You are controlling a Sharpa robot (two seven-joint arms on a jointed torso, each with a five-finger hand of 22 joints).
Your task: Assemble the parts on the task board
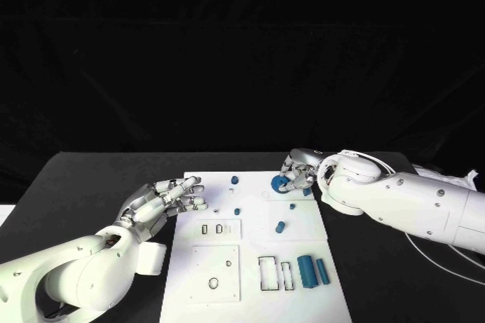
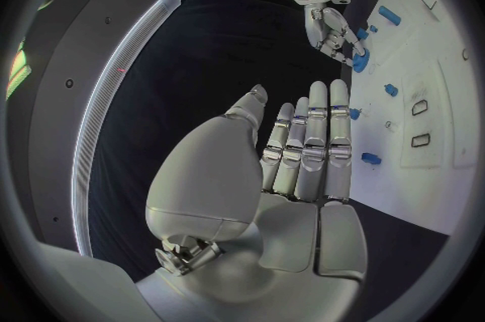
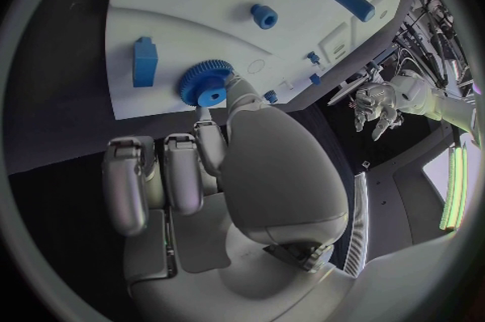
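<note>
A white task board lies flat in the middle of the black table, cut with rectangular and oval slots. A blue toothed gear with a raised hub sits near the board's far right corner, just beside a blue block. Two blue cylinders lie side by side near the right edge, next to upright rectangular frames. A short blue peg rests tilted mid-board, and smaller blue pieces dot the far part.
</note>
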